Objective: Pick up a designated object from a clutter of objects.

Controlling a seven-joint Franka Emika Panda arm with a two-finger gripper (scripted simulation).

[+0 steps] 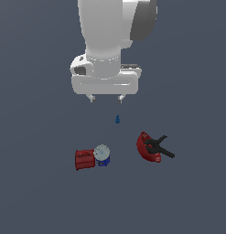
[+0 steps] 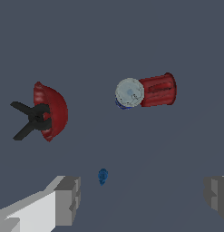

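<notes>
The dark red bowl (image 1: 145, 149) lies tipped on its side on the floor at the exterior view's right, and the black clamp (image 1: 161, 147) rests against it. In the wrist view the bowl (image 2: 53, 111) shows with the clamp (image 2: 29, 119) overlapping it. The red ribbed cylinder (image 1: 84, 159) lies on its side touching the blue can with its pale grey lid (image 1: 102, 154). My gripper (image 1: 105, 98) hangs open and empty, high above the floor, between the two groups. Its fingers (image 2: 68, 199) show wide apart in the wrist view.
A small blue marker (image 1: 117, 119) shows below the gripper, between the bowl and the can; it also shows in the wrist view (image 2: 103, 176). The floor is plain dark grey.
</notes>
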